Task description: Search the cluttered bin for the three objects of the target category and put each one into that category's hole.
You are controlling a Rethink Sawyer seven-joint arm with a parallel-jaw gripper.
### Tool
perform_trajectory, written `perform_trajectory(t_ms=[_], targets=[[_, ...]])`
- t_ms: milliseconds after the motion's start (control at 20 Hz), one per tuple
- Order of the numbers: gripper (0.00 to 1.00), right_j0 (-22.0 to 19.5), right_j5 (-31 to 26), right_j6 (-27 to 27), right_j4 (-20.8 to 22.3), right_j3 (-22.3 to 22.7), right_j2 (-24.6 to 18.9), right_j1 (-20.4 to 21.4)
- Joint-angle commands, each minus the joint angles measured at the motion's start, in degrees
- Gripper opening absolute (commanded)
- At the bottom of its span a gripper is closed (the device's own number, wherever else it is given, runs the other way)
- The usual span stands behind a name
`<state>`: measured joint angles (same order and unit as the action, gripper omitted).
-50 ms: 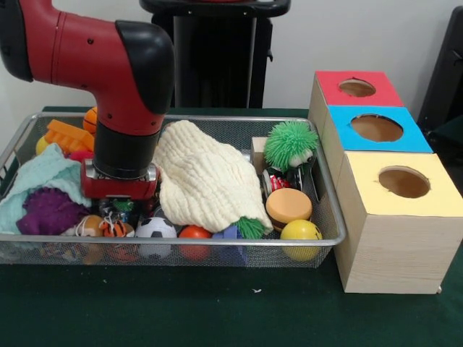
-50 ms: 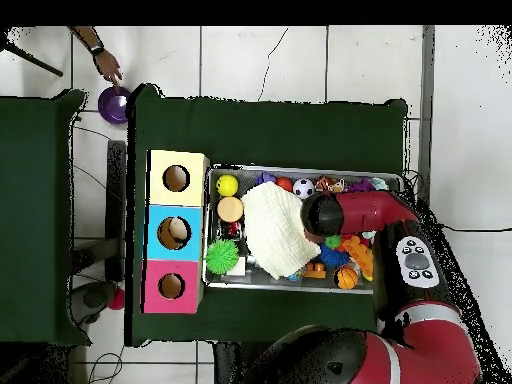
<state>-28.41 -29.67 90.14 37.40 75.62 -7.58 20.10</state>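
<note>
Mesh bin [image 1: 329, 217] sits left of the three boxes, packed tight. From the front: my gripper [image 1: 119, 206] is down in the left half, wrist housing blocking the tips, so I cannot tell whether my jaws are open, closed or holding anything. Cream cloth [image 1: 206, 181] drapes over the middle and likely hides more items under it. Teal cloth [image 1: 36, 181] and a purple fuzzy ball [image 1: 47, 211] lie at far left. Along the near wall sit a tiger-stripe ball [image 1: 113, 228], soccer ball [image 1: 156, 228], red ball [image 1: 194, 233] and yellow ball [image 1: 301, 230]. A toy burger [image 1: 288, 206] and green spiky ball [image 1: 290, 144] fill the right end. Red box [image 1: 376, 90], blue box [image 1: 416, 134] and yellow box [image 1: 441, 181] stand in a row just beside the bin, holes up, so drops are short. Target category isn't stated; balls look the likeliest candidates, and they're all in the bin, none in a hole that I can see.

From overhead: my arm [image 2: 365, 212] reaches across the bin's right part and covers what's under it, grip unreadable here as well. Cloth takes up the centre; yellow ball and burger sit nearest the yellow box. A person's hand [image 2: 108, 68] is at the top left by a purple bowl [image 2: 115, 102], well clear of me.
</note>
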Motion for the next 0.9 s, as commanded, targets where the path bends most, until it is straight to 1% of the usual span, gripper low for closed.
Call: perform_trajectory(t_ms=[50, 100, 200, 250, 300, 350, 450, 600, 900], targets=[[1.0, -2.0, -6.2, -1.8, 0.7, -0.4, 0.0, -9.0], [1.0, -2.8, -5.1, -2.7, 0.7, 0.1, -0.9, -8.8], [1.0, -3.5, -5.3, -2.9, -0.2, 0.4, -1.6, -8.8], [0.0, -3.8, -5.4, -3.0, -0.7, 0.6, -1.9, -8.8], [0.0, -4.2, -5.0, -4.4, -0.4, 1.0, -2.7, -8.4], [0.0, -4.4, -6.5, -5.4, -1.0, 1.3, -3.1, -7.9], [0.0, -4.1, -8.6, -4.7, -2.5, 2.1, -3.1, -6.6], [0.0, -4.0, -11.9, -5.9, -4.2, 2.8, -3.2, -4.9], [0.0, -4.7, -12.3, -7.1, -4.4, 3.9, -3.3, -3.8]])
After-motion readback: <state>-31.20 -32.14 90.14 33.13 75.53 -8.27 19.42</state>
